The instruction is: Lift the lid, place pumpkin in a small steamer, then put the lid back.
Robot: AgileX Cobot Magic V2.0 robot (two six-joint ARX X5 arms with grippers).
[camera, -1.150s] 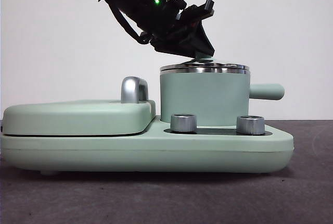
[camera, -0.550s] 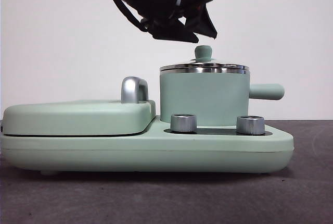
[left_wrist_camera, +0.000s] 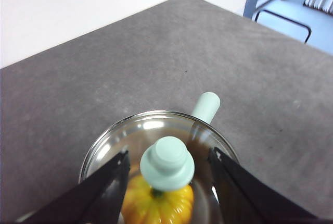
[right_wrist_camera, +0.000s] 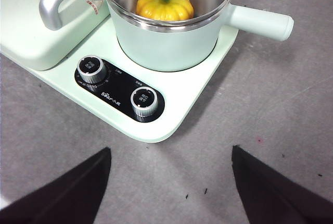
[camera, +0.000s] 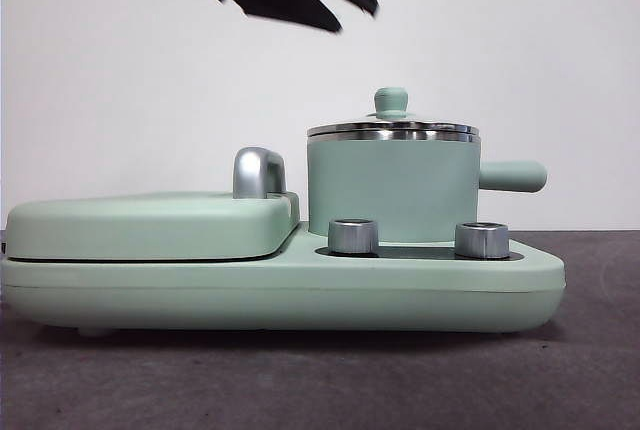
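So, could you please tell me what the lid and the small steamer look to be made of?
The lid looks like clear glass: the pumpkin shows through it, and it carries glints. Its rim looks like polished steel, and its knob seems matte mint plastic. The small steamer has a smooth mint outside, probably painted metal or plastic, and a shiny metal inside in the right wrist view.
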